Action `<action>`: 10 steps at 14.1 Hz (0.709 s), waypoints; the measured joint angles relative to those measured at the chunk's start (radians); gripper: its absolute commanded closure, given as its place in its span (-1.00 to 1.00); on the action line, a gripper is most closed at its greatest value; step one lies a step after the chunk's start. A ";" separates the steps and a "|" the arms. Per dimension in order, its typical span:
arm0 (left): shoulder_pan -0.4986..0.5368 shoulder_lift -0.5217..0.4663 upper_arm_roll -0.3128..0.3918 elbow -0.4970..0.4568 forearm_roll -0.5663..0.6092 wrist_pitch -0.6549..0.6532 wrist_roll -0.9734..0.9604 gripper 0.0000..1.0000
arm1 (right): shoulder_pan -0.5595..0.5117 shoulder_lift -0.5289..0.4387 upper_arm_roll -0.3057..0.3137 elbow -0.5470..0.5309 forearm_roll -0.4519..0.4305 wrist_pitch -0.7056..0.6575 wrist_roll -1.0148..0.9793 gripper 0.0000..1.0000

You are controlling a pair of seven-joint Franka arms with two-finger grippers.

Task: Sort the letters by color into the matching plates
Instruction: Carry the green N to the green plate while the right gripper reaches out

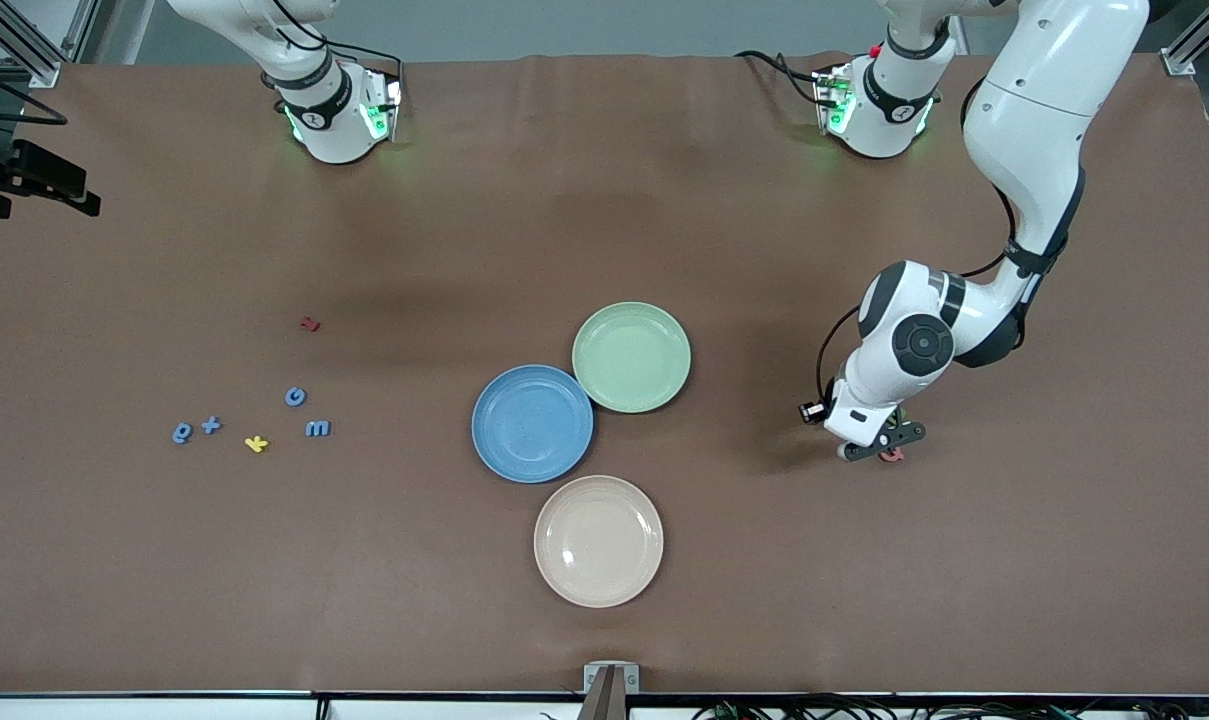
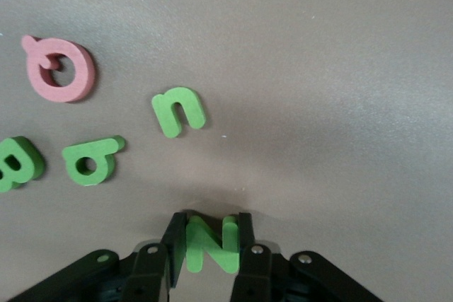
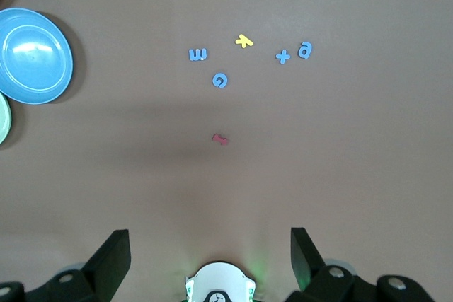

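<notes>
Left gripper [image 2: 207,245] is down at the table [image 1: 864,600] toward the left arm's end, clamped on a green letter N [image 2: 209,242], one finger on each side of it. Grip is across the letter's narrow width, presumably so the thin piece lifts flat w/o twisting.

Other pieces lie just beside it on the bare table: green n [image 2: 178,111], green a [image 2: 90,160], a third green letter [image 2: 15,163] partly cut by the view's edge, and a pink letter [image 2: 59,68]. None touching.

Plates sit near the table's middle, well apart from this cluster: green plate [image 1: 631,357], blue plate [image 1: 532,423] touching or nearly touching it, beige plate [image 1: 598,540] nearest the front edge. All three show empty, so sorting looks barely begun; the N belongs in the green one.

Right gripper [image 3: 209,259] waits high over the table, fingers wide apart, nothing held. Below it, toward the right arm's end: four blue letters [image 1: 294,397], a yellow letter [image 1: 256,443], a red letter [image 1: 310,323], loosely scattered, untouched.
</notes>
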 measured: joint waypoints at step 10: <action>-0.053 -0.102 -0.247 0.122 0.000 -0.322 -0.290 0.57 | -0.014 0.014 -0.003 0.014 -0.002 0.030 0.000 -1.00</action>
